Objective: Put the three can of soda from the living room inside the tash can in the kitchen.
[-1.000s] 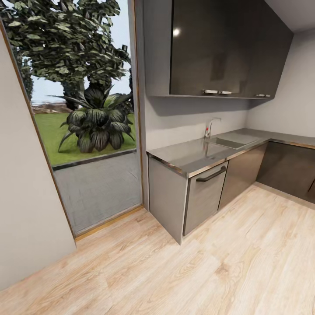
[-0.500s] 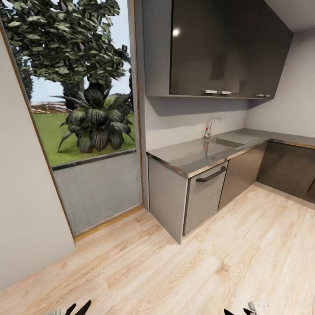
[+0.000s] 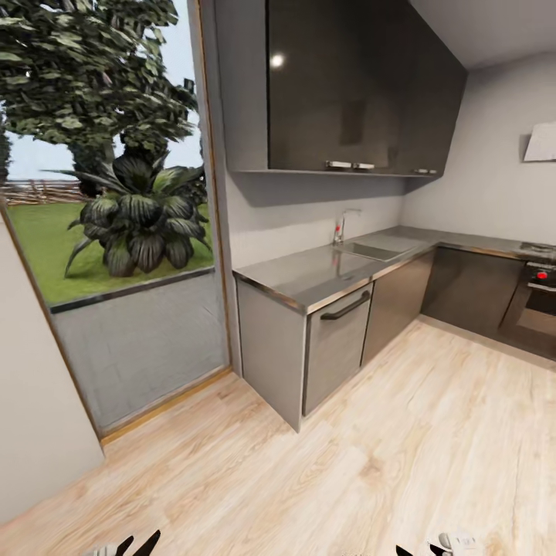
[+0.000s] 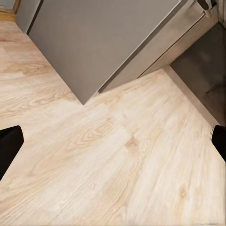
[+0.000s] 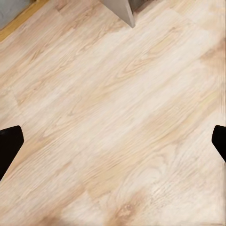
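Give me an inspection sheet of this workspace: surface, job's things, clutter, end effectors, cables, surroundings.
Surface: grey steel worktop with sink and tap; pale wood floor.
Job's things: soda cans and bin, nothing seen; the robot is in the kitchen.
Clutter: nothing seen.
End effectors: left end effector open, nothing between its fingers; right end effector open, nothing between its fingers; both over the floor.
Cables: nothing seen.
Surroundings: glossy black wall cabinets, grey base units, oven, glass door onto garden plants.
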`<state>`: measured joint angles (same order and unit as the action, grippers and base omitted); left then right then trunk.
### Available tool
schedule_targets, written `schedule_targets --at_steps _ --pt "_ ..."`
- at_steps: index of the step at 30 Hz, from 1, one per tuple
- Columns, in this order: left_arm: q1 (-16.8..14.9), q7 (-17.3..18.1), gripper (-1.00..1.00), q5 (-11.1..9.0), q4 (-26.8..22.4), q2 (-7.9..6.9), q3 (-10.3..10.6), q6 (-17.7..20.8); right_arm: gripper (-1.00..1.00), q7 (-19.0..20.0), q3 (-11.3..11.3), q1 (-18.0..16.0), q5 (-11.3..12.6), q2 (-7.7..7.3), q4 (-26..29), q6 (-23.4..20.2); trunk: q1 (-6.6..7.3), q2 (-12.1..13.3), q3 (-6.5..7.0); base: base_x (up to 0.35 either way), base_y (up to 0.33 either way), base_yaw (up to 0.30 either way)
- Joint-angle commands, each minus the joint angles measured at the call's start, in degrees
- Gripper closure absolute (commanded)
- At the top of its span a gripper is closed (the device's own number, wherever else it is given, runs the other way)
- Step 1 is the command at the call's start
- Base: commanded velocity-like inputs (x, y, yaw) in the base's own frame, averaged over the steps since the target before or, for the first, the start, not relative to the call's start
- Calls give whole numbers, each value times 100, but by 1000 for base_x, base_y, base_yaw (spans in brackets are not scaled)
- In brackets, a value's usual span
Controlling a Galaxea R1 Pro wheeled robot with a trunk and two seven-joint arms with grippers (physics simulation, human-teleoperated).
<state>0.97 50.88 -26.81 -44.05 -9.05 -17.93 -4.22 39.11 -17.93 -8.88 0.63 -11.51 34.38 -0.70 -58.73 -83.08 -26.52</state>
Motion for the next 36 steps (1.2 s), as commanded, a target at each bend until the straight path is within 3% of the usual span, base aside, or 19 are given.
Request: schedule_targets --at_steps 1,28,36 --pt "0 0 -100 0 0 0 0 0 -100 0 0 0 0 0 0 0 0 0 4 1 0 -256" --pt "0 -8 -100 0 2 3 0 0 -100 15 3 0 -10 -2 -1 -9 0 0 70 0 0 -283" --pt "0 -8 -100 0 2 0 0 0 -100 17 15 0 -12 -2 5 -9 0 0 70 0 0 -119"
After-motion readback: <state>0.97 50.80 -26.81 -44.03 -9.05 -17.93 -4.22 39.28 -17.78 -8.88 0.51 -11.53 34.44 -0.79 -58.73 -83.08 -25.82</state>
